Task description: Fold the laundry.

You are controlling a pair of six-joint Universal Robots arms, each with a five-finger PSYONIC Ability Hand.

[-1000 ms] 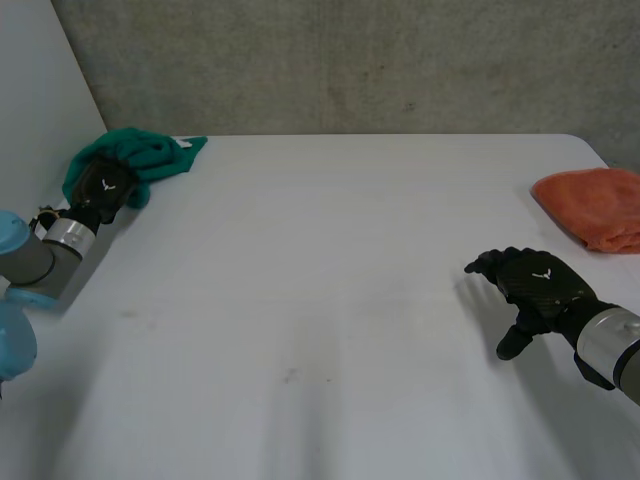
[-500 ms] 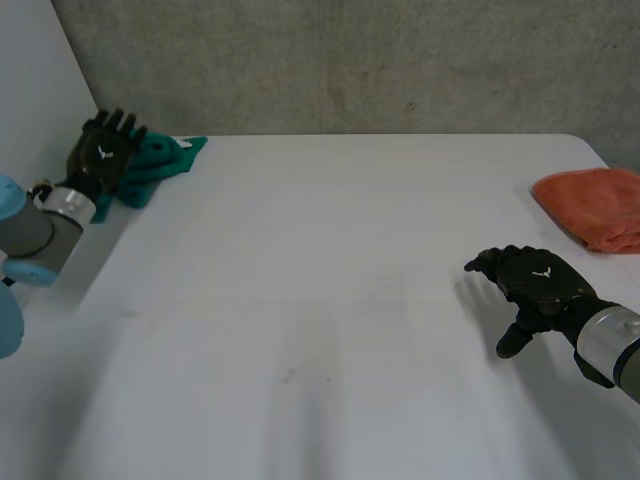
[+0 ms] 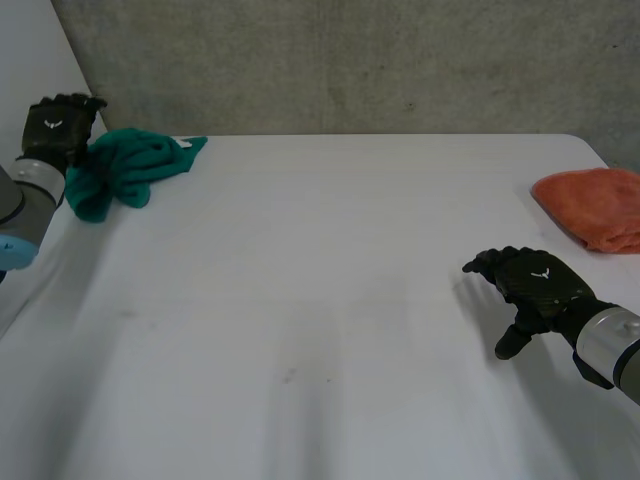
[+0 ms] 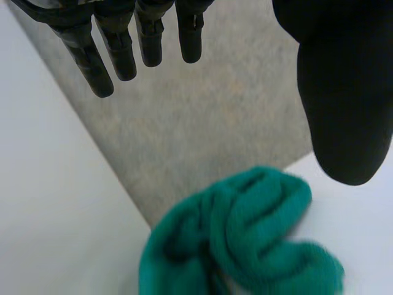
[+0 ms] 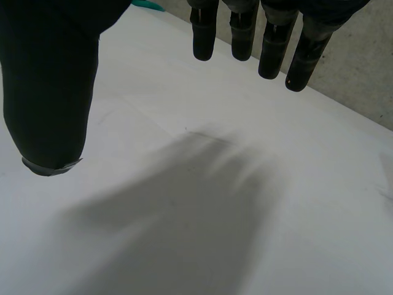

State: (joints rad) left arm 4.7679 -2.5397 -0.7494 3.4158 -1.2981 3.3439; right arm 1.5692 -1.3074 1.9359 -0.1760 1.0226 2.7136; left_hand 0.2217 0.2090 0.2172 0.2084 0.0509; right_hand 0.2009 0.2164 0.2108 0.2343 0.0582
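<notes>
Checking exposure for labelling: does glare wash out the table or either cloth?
Head view: no glare; table evenly lit, green cloth and orange cloth not washed out. Left wrist view: green cloth darker in its creases. Right wrist view: no hotspots.

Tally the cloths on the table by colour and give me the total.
Green crumpled cloth: 1
Orange bunched cloth: 1
Total: 2
</notes>
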